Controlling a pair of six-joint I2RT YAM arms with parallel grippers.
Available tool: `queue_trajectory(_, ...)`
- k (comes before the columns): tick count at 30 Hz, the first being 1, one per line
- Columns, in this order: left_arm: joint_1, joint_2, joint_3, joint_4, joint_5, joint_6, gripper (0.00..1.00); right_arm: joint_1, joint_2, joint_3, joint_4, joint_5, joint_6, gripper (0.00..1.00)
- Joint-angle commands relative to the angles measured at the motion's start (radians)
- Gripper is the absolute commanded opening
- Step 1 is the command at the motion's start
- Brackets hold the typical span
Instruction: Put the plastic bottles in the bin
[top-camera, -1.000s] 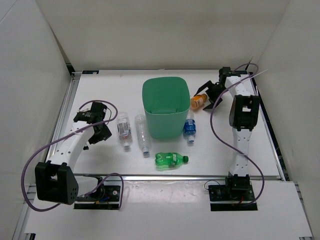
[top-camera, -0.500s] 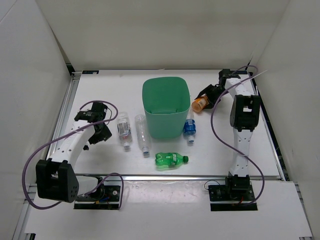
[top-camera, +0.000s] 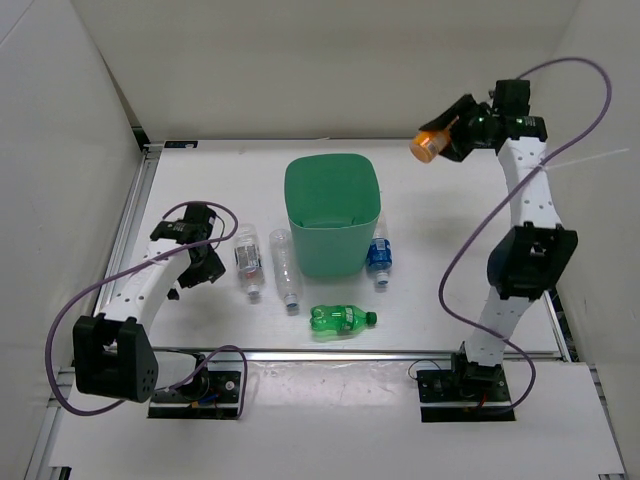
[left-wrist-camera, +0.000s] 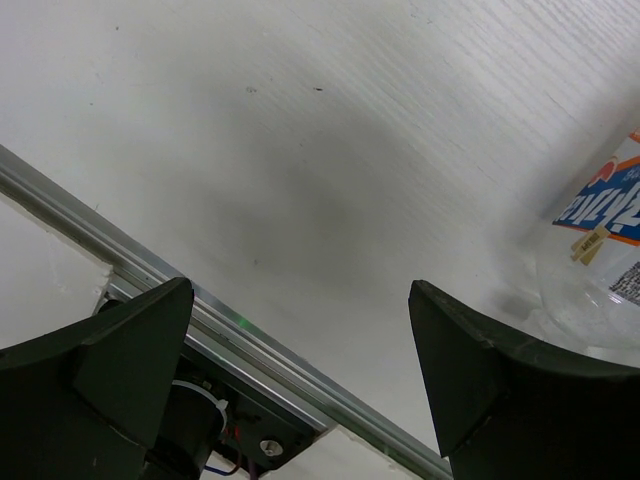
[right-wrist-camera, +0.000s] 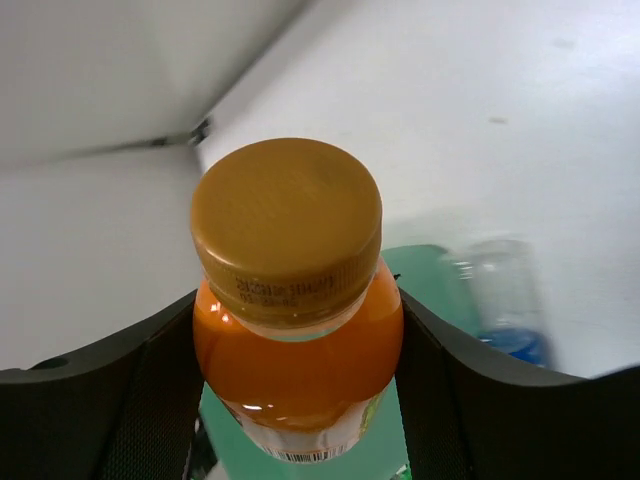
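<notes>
My right gripper (top-camera: 452, 140) is raised high at the back right, shut on the short orange bottle (top-camera: 429, 146) (right-wrist-camera: 297, 340), whose base points left toward the mint-green bin (top-camera: 332, 212). The bin stands mid-table, its green showing behind the bottle (right-wrist-camera: 430, 275) in the right wrist view. Two clear bottles (top-camera: 248, 260) (top-camera: 286, 266) lie left of the bin. A blue-label bottle (top-camera: 378, 255) lies at its right. The green soda bottle (top-camera: 340, 319) lies in front. My left gripper (top-camera: 203, 263) (left-wrist-camera: 300, 300) is open, low over the table, left of the clear bottle (left-wrist-camera: 605, 260).
White walls enclose the table on three sides. An aluminium rail (left-wrist-camera: 250, 345) runs along the table's front edge, near my left gripper. Purple cables (top-camera: 560, 80) loop from both arms.
My right gripper shut on the orange bottle beside the bin, then lifted it high up and back. The left arm barely moved.
</notes>
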Motion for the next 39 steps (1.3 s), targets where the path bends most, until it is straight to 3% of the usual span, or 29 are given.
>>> queue_trajectory(1, -0.013, -0.004, 0.007, 0.025, 0.022, 0.028, 1.00, 0.088, -0.102, 0.051, 0.051, -0.092, -0.057, 0.13)
queue_trajectory(4, -0.037, -0.004, 0.007, 0.025, 0.022, 0.028, 1.00, 0.196, -0.155, 0.072, 0.039, -0.066, -0.127, 0.15)
queue_trajectory(10, -0.057, -0.004, 0.007, 0.025, 0.022, 0.028, 1.00, 0.430, -0.184, 0.063, -0.055, 0.128, -0.234, 0.38)
queue_trajectory(13, -0.067, -0.022, 0.007, 0.025, 0.022, 0.028, 1.00, 0.487, -0.205, 0.026, -0.090, 0.242, -0.258, 0.65)
queue_trajectory(14, -0.067, -0.031, 0.007, 0.025, 0.022, 0.028, 1.00, 0.496, -0.225, 0.005, -0.090, 0.261, -0.258, 0.81)
queue_trajectory(17, -0.076, -0.041, 0.007, 0.025, 0.022, 0.028, 1.00, 0.478, -0.288, -0.049, -0.112, 0.322, -0.218, 1.00)
queue_trajectory(24, -0.076, -0.073, 0.007, 0.025, 0.022, 0.028, 1.00, 0.356, -0.441, -0.151, -0.069, 0.466, -0.146, 1.00)
queue_trajectory(30, -0.076, -0.113, 0.007, 0.034, 0.033, 0.039, 1.00, 0.211, -0.442, -0.407, -0.089, 0.354, -0.151, 1.00)
queue_trajectory(34, -0.076, -0.156, 0.007, 0.034, 0.042, 0.039, 1.00, 0.179, -0.442, -0.659, 0.048, 0.235, -0.175, 1.00)
queue_trajectory(39, -0.076, -0.179, 0.007, 0.045, 0.052, 0.048, 1.00, 0.190, -0.319, -0.719, 0.071, 0.227, -0.253, 1.00)
